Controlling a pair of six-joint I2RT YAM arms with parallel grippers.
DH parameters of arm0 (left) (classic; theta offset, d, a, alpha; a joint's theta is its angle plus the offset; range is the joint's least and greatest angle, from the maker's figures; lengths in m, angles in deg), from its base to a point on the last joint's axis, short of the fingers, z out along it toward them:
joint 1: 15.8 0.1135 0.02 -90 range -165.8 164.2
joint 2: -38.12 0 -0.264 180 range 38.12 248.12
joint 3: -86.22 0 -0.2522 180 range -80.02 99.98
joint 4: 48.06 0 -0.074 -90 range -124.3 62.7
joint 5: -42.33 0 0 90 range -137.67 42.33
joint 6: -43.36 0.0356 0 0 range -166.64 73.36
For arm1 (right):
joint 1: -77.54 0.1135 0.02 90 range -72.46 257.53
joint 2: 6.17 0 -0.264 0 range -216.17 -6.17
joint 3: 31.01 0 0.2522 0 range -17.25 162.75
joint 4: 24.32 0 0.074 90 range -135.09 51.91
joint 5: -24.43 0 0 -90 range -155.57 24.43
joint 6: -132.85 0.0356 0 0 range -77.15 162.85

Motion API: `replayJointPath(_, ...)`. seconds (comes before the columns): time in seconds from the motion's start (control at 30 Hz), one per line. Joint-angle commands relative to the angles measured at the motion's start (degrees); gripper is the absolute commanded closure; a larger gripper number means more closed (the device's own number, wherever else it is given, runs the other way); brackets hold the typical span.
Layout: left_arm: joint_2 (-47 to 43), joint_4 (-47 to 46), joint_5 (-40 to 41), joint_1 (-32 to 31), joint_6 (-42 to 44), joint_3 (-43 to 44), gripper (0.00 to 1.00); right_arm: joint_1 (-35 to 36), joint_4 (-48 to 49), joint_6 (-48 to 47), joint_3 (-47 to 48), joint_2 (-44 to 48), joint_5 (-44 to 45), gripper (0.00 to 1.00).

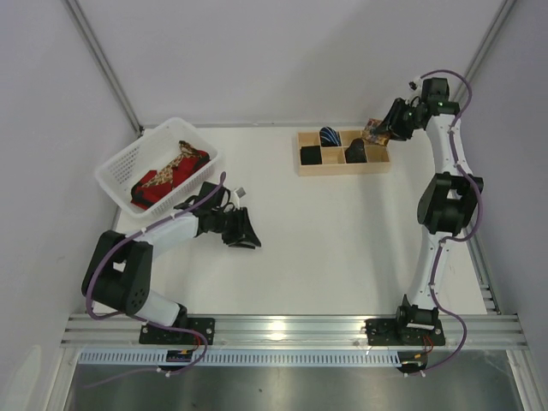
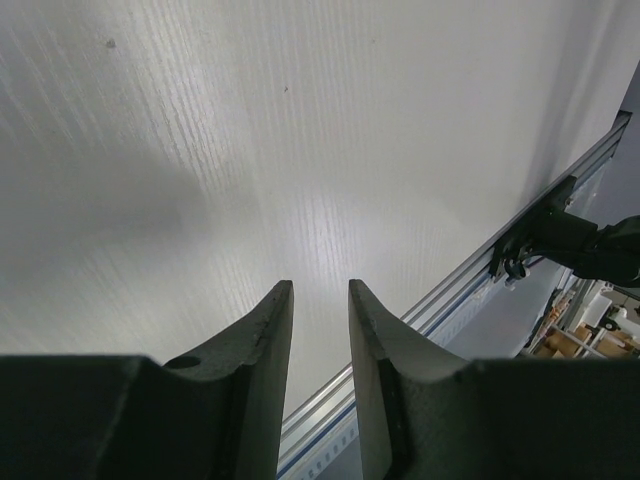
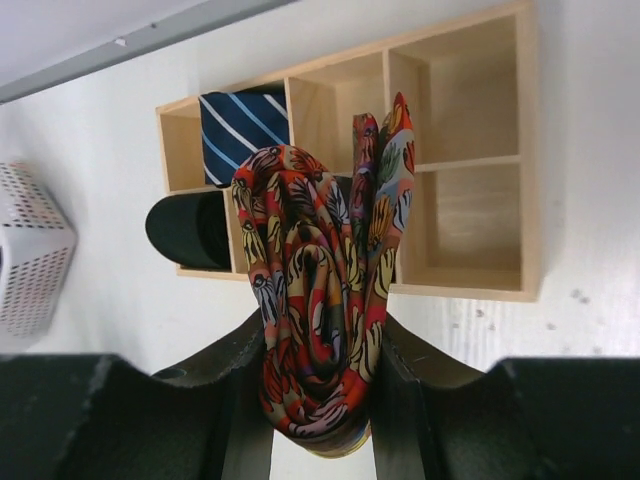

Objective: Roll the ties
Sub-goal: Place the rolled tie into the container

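The desk (image 1: 342, 231) is plain white, boxed in by pale walls and aluminium rails. My right fingers (image 3: 250, 350) are clamped on the multicoloured floral tie (image 3: 320, 300), rolled into a fat coil of red, yellow and purple, with one loose tail standing up beside it. I hold it at the far right end of the wooden compartment box (image 3: 480, 290), above the desk (whether it touches the box I cannot tell). In that box a blue-striped tie (image 3: 240, 125) sits in one compartment and a black rolled tie (image 3: 190, 230) bulges out of the one next to it. My left fingers (image 2: 272, 330) hang low over bare desk, partly apart with nothing between them, near the white basket (image 1: 116, 163), where red and gold ties (image 1: 171, 171) lie unrolled in a heap.
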Motion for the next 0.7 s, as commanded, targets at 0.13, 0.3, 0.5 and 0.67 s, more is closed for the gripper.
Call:
replayJointPath(0.13, 0.64, -1.35, -1.53, -0.58, -0.58, 3.26, 0.66, -1.21, 23.26, 25.05, -17.41, 2.83, -3.41, 1.00)
replayJointPath(0.3, 0.37, -0.47, -1.18, -0.58, -0.14, 4.13, 0.66, -1.74, 27.19, 32.53, -24.12, 3.98, -0.07, 1.00)
replayJointPath(0.5, -0.15, 0.23, -1.18, -0.58, -0.23, 4.84, 0.65, -2.61, 27.90, 37.02, -31.48, 7.40, 2.38, 1.00)
replayJointPath(0.67, 0.11, 0.58, -1.10, -0.58, 0.04, 5.10, 0.65, -4.46, 32.28, 44.58, -38.70, 12.77, 4.85, 1.00)
